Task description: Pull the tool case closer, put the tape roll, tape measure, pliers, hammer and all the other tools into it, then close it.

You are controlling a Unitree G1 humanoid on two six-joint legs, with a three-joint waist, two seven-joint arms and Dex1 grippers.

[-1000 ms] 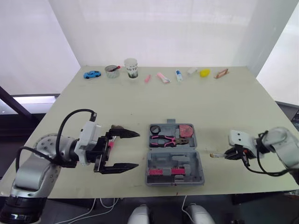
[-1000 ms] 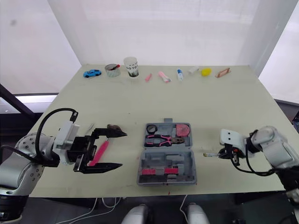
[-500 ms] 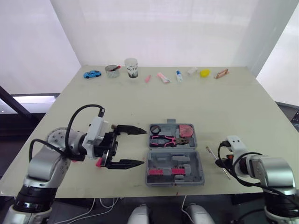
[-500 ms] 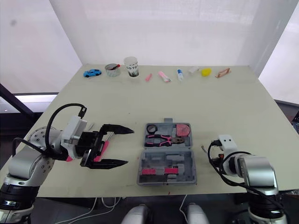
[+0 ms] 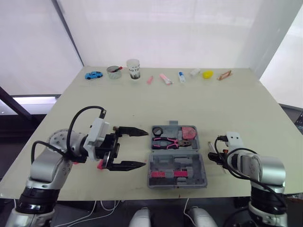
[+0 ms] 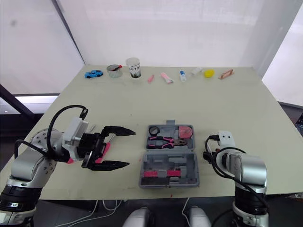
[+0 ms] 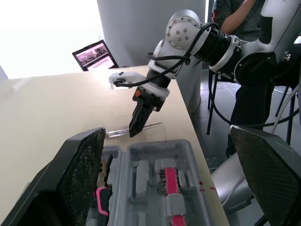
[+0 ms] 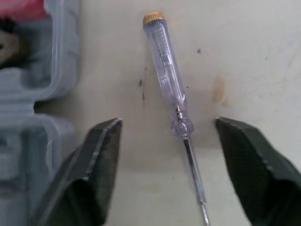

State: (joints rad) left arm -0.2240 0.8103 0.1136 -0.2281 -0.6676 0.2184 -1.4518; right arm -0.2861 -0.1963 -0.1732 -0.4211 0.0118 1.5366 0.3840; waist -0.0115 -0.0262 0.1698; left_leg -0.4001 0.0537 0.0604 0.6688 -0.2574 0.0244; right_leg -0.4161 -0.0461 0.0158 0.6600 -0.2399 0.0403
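Note:
The grey tool case lies open near the table's front edge. Inside it are pink pliers, a black tape roll and a red tape measure. My left gripper stands open just left of the case, over a pink-handled hammer. Just right of the case, my right gripper is open and points down at the table. A clear screwdriver lies flat between its fingers, touched by neither. The left wrist view looks across the case at the right gripper.
Along the table's far edge stand a blue toy car, a small bowl, a cup and several small items up to a yellow one. Beyond the right table edge sits a person.
My right gripper swung in toward the case, opened and let go of the screwdriver, which now lies on the table. My left gripper shifted right toward the case, then stayed still.

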